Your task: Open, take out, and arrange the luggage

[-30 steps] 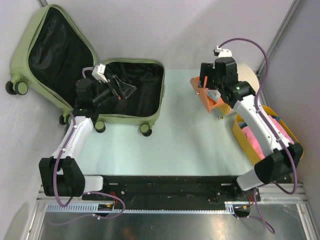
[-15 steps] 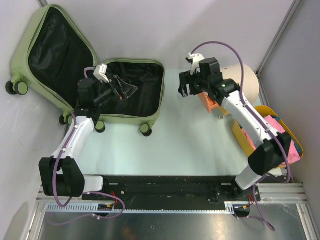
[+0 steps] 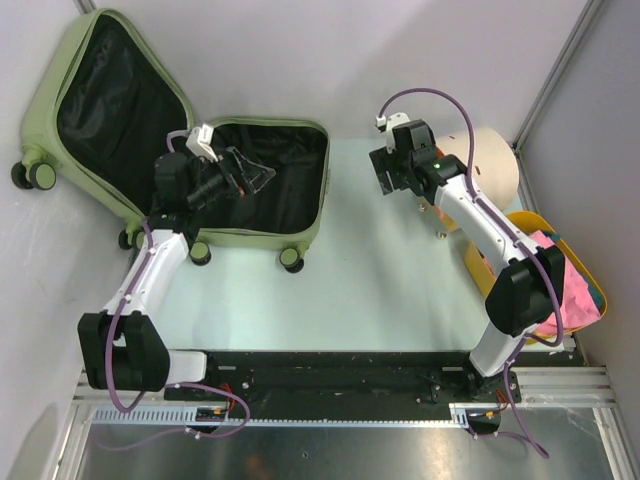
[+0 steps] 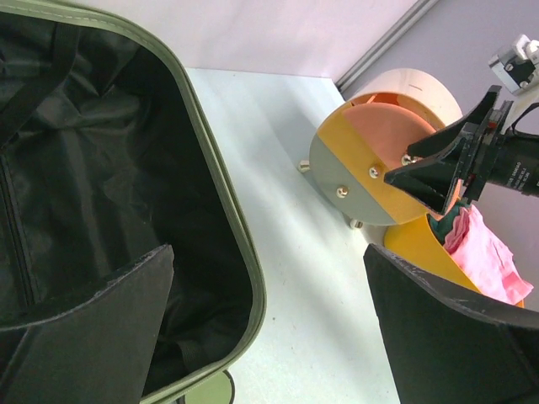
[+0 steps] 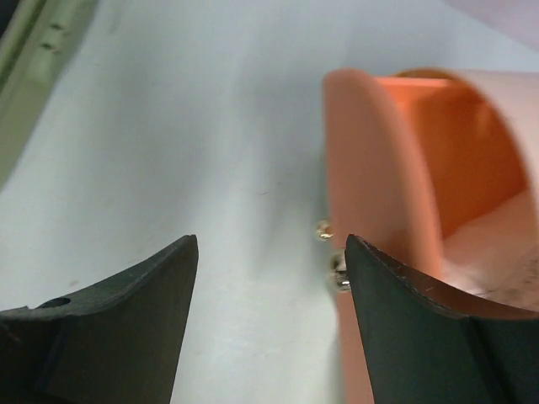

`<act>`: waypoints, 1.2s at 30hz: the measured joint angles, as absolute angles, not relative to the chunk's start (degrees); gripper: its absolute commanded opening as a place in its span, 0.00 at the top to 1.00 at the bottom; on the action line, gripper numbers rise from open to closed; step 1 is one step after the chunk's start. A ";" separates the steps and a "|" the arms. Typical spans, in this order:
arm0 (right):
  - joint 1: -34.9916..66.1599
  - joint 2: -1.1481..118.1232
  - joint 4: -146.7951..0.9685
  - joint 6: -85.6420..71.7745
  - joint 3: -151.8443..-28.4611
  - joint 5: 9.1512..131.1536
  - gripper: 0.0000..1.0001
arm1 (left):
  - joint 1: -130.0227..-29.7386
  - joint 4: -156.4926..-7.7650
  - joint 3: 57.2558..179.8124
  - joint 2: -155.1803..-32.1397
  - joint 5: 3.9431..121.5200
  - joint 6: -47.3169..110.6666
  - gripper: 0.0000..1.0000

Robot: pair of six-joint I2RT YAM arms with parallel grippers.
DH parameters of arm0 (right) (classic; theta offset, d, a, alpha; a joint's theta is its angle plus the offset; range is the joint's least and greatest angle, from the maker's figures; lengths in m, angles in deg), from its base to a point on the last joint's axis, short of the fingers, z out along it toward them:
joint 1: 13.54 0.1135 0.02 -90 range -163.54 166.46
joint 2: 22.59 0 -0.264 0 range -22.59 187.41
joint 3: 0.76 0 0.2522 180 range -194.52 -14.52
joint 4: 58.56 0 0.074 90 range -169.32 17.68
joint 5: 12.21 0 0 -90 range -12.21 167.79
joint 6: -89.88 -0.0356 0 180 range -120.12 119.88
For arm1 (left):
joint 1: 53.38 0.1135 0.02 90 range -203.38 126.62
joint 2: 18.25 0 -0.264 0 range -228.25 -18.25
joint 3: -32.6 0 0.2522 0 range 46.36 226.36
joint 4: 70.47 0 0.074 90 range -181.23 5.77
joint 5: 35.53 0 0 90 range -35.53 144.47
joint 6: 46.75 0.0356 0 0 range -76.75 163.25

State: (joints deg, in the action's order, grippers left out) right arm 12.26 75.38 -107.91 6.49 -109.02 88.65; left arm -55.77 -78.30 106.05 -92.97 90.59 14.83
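Open luggage (image 3: 318, 215) at ten o'clock, nothing held.
Left gripper (image 3: 245, 175) hangs spread wide over its black lining; right gripper (image 5: 269, 244), jaws apart, hovers at nine o'clock of the drum (image 3: 490, 165).

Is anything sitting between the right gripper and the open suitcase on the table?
Nothing visible does. Only bare table lies between the open, empty right gripper and the luggage. The cream drum lies on the gripper's other side, away from the case. The left gripper hovers open over the case's black lining.
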 measured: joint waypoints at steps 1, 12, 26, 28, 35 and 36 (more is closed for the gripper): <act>11.87 75.38 -106.60 7.98 -108.75 90.61 0.25 | -55.77 -78.25 106.29 -93.26 90.61 14.83 0.00; 5.27 77.89 -101.57 15.80 -108.47 94.83 0.31 | -55.80 -78.28 107.20 -94.61 90.57 15.03 0.00; 8.70 74.07 -105.68 33.81 -104.49 74.85 0.32 | -56.30 -78.30 107.25 -94.68 91.35 16.43 0.00; 11.12 73.83 -107.23 38.93 -104.25 73.83 0.30 | -56.58 -78.32 107.25 -94.68 92.05 16.86 0.01; 12.61 77.76 -106.88 59.04 -101.83 73.96 0.21 | -57.09 -79.06 107.27 -94.68 93.93 18.52 0.00; 11.60 78.64 -106.67 62.23 -101.06 74.11 0.20 | -57.09 -79.30 107.27 -94.68 94.22 18.81 0.00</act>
State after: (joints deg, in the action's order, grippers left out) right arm 11.60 78.64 -106.67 62.23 -101.06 74.11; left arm -57.09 -79.30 107.27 -94.68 94.22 18.81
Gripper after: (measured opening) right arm 0.771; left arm 0.995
